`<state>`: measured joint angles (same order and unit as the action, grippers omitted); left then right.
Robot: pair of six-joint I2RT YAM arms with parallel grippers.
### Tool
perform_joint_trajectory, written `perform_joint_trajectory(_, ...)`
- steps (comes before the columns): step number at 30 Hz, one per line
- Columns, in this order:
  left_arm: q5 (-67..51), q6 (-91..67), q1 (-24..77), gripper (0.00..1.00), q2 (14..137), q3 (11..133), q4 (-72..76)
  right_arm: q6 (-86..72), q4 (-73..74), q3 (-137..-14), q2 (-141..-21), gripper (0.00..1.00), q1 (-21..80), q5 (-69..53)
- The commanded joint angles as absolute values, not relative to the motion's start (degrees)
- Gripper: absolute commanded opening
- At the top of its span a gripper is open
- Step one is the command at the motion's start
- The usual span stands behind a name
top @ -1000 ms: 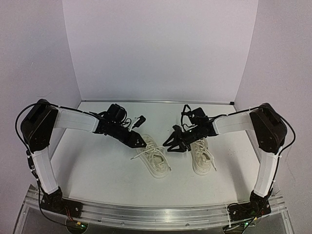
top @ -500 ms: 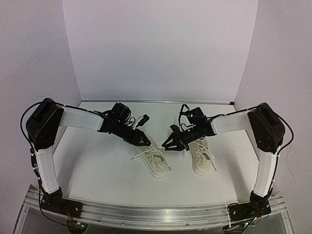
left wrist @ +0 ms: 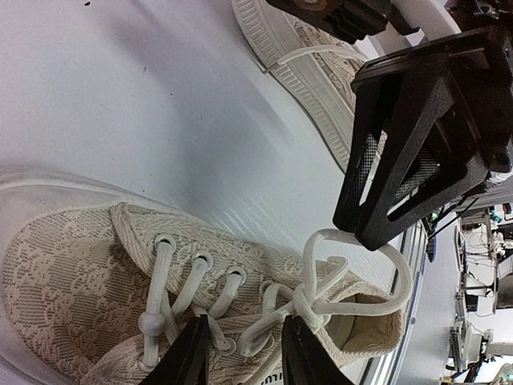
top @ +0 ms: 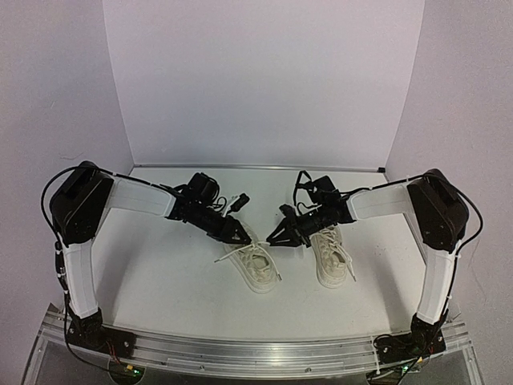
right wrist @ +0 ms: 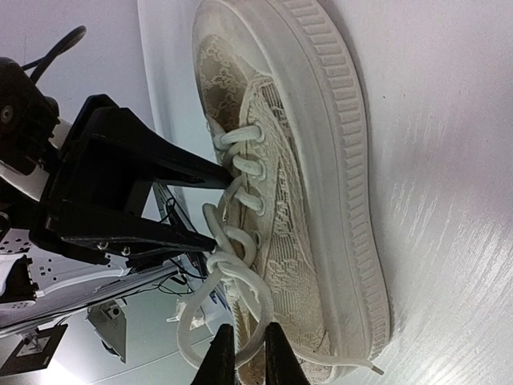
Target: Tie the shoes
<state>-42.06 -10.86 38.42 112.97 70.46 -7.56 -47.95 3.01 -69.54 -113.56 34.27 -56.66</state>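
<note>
Jaws of the left gripper (top: 243,234) were set narrowly apart astride the laces (left wrist: 309,303) of the nearer shoe (top: 256,271). Those of the right gripper (top: 273,237) were nearly closed around a lace loop (left wrist: 405,277), grip not discernible. Farther right, the second shoe (top: 331,257) was seen on its sole.

The left shoe (top: 258,271) and the right shoe (top: 331,255) lie side by side on the worktop (top: 160,273), beyond the arms' bases and apart from each other (the left one lies slanted, its near end closer to the bases). The left hand (top: 239,233) and the right hand (top: 275,235) face each other tip to tip over the left shoe's far end, one from each side. A lace loop (left wrist: 401,273) lies on that shoe between them, just beneath the right hand's tip.
</note>
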Motion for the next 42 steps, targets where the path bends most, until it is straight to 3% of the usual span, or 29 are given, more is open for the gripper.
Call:
perform_joint_trajectory(1, -44.69, -11.26, 39.1, 0.27, 113.6, 72.86, -5.72, -47.19, 1.8, -70.65, -113.9, 0.1, 34.73, -57.23)
perform_joint_trajectory(8, -43.69, -10.28, 38.23, 0.01, 110.44, 70.85, -5.52, -46.01, 2.8, -70.28, -113.28, 0.0, 34.72, -56.26)
perform_joint_trajectory(29, -31.44, -0.09, 35.16, 0.0, 107.08, 72.46, -17.58, -35.96, 15.28, -66.86, -109.07, 0.0, 34.63, -44.4)
perform_joint_trajectory(34, -32.75, 1.85, 35.16, 0.0, 106.9, 72.52, -17.47, -35.08, 15.35, -69.01, -108.3, 0.0, 34.63, -47.48)
perform_joint_trajectory(42, -34.51, 1.95, 35.24, 0.0, 106.7, 72.53, -16.16, -35.75, 15.51, -77.42, -108.47, 0.33, 34.51, -47.73)
